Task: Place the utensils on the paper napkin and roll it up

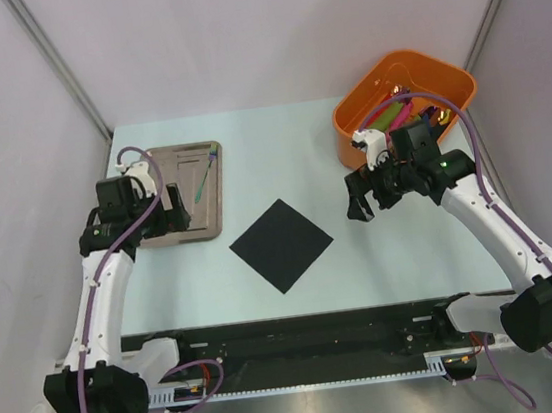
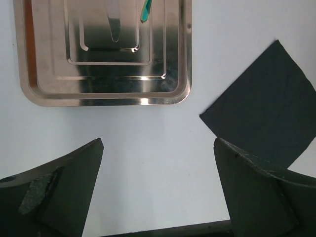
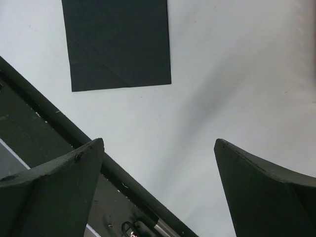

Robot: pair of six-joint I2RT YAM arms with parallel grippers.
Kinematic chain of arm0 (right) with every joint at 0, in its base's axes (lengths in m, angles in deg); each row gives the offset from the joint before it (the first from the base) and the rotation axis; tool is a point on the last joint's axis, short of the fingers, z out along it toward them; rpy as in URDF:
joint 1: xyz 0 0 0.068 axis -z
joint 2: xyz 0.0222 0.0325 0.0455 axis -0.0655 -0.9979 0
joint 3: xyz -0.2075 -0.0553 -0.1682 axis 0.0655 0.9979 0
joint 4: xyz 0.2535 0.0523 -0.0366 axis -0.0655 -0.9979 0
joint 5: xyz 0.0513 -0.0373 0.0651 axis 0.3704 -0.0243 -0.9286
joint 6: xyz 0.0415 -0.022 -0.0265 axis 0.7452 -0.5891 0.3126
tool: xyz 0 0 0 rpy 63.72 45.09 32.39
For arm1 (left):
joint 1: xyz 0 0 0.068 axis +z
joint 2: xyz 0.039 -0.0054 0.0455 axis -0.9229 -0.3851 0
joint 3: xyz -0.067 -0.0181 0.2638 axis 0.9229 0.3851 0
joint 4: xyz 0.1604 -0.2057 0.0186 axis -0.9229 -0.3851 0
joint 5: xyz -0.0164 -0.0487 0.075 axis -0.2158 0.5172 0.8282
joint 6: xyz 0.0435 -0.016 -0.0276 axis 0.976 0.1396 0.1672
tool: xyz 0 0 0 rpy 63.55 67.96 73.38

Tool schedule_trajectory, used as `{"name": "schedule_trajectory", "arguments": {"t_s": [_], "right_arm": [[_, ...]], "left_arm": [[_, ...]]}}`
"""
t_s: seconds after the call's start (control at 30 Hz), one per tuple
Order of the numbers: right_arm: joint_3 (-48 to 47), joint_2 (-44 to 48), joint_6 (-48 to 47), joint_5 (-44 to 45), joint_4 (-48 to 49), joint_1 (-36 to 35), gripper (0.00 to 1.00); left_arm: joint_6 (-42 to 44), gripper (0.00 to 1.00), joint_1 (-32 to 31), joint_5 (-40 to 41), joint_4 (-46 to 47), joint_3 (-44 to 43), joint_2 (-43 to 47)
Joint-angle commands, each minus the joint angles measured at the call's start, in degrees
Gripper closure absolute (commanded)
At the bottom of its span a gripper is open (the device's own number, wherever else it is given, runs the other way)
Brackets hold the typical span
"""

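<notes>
Left gripper [image 2: 158,142]: spread wide, nothing held, poised well above the table at the near side of the tray, bare pale tabletop [image 1: 289,149] beneath in the wrist view.
Right gripper [image 3: 159,142]: likewise wide and empty, hanging over bare tabletop between the napkin and the bin.
Shallow rectangular steel tray [image 1: 199,234]: just ahead of the left gripper, on the left of the tabletop; holds the cutlery and nothing else visible.
Slim iridescent green-purple metal utensils [image 1: 208,175]: lying flat in the right part of the tray, beyond the left gripper; long axis running away from the arm bases, leaning slightly right at the far end. Only the near ends visible from the left wrist, at the frame's top edge.
Nearer arm: the left by far; the right well apart, across the napkin.
Thin matte black square paper napkin [image 1: 281,244]: flat at mid-tabletop, turned corner-on like a diamond, right of the tray and apart from it, bare.
Orange plastic bin [image 1: 345,127]: far right corner, holding coloured napkin rolls [image 1: 385,112].
Likely next step: a reach forward and down by the left gripper, closing across the handles' narrow width.
</notes>
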Motion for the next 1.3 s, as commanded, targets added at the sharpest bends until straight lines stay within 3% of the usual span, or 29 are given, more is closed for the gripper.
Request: {"name": "schedule_trajectory", "arguments": {"t_s": [0.0,0.37,0.73,0.9,1.13,1.27], "right_arm": [[-1.7,0.1,-1.1,0.4,1.8,-0.7,0.0],[-0.9,-1.0,-0.9,-0.4,1.7,-0.9,0.0],[0.1,-4.1,-0.9,-0.5,1.5,-0.7,0.01],[0.7,-4.8,-0.8,-1.2,1.5,-0.2,0.0],[1.5,-5.2,-0.7,-1.1,1.6,-0.2,0.0],[1.5,-5.5,-0.7,-1.1,1.7,-0.1,0.0]], "left_arm": [[1.4,0.0,-2.0,5.4,2.1,-3.2,-3.0],[3.1,0.0,-2.0,12.3,2.2,-26.5,-30.6],[4.1,0.08,-1.9,14.5,7.7,-40.2,-55.7],[4.0,0.23,-1.1,13.3,6.7,-47.7,-63.4],[3.2,0.55,-0.4,12.6,3.9,-58.0,-73.3],[2.8,0.6,-0.4,12.9,2.9,-60.9,-77.0]]}}
